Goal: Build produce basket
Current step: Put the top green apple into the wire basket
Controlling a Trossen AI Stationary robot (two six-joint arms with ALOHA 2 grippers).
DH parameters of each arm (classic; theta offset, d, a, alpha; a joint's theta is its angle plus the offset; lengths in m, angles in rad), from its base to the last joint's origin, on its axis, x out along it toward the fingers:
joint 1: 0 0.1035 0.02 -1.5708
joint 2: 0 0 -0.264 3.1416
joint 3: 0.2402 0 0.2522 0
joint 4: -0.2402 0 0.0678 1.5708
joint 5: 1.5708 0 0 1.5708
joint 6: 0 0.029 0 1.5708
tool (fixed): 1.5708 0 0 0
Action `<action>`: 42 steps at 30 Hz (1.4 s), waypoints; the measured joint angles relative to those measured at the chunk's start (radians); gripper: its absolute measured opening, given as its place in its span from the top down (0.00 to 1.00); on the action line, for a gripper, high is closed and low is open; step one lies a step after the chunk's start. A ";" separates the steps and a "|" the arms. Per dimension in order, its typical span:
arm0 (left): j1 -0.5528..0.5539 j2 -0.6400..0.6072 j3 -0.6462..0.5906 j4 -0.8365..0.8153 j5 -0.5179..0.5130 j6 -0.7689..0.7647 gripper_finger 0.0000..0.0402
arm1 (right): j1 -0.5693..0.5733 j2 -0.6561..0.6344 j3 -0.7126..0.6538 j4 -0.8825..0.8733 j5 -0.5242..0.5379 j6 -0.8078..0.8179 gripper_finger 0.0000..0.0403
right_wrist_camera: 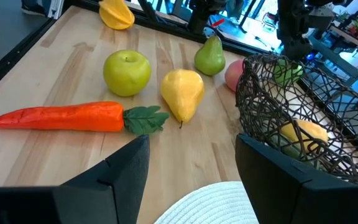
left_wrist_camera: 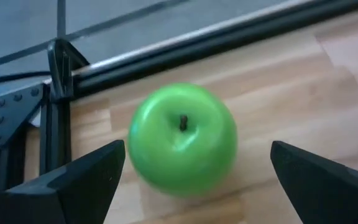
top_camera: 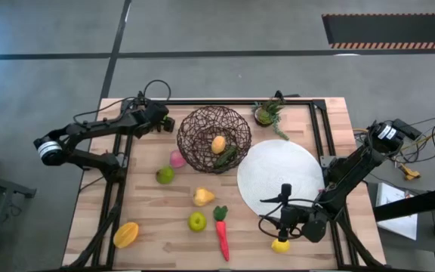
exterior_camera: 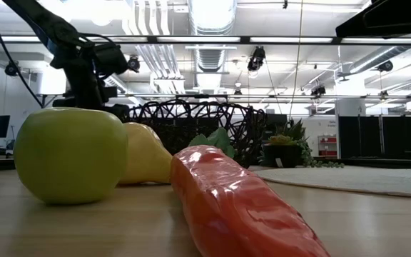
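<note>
The basket (top_camera: 214, 139) of dark woven wire sits on the table (top_camera: 149, 227) just above centre in the high view, with the white plate (top_camera: 278, 177) touching or nearly touching it at its 4 o'clock and a small potted plant (top_camera: 266, 113) at its 2 o'clock. Inside the basket lie a yellow-orange fruit (top_camera: 218, 143) and a dark green piece (top_camera: 229, 156).

Outside the basket, a pink fruit (top_camera: 177, 159) rests against its rim at 8 o'clock, with a green pear (top_camera: 165, 174) just beyond it. Farther toward 6 o'clock lie a yellow pear (top_camera: 203, 197), a green apple (top_camera: 196, 221) and a red carrot (top_camera: 223, 236) with a green top. An orange star-shaped piece (top_camera: 125, 234) sits near the table's lower left corner, and a yellow lemon (top_camera: 280, 245) lies near the table's lower edge at about 5 o'clock of the basket.

The left gripper (top_camera: 159, 121) hovers at the basket's 9 o'clock, near the table's far edge. In its wrist view its fingers (left_wrist_camera: 82, 177) stand wide apart on either side of a bright green apple (left_wrist_camera: 183, 138) resting on the wood.

The right gripper (top_camera: 282, 225) is at the plate's 6 o'clock, just above the lemon, its fingers (right_wrist_camera: 120, 168) parted and holding nothing.
</note>
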 joint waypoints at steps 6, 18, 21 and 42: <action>0.047 0.071 0.000 0.089 0.004 -0.001 0.04 | 0.000 0.000 0.000 0.000 0.000 0.000 0.44; 0.063 0.234 0.002 0.163 -0.017 0.008 0.04 | 0.000 0.000 0.000 0.000 -0.004 0.001 0.44; 0.059 0.218 0.000 0.165 -0.002 0.019 0.05 | 0.000 0.000 0.000 0.000 -0.004 0.001 0.44; -0.460 -0.368 0.050 0.196 0.039 0.033 0.18 | 0.060 -0.024 0.002 0.000 0.019 -0.049 0.44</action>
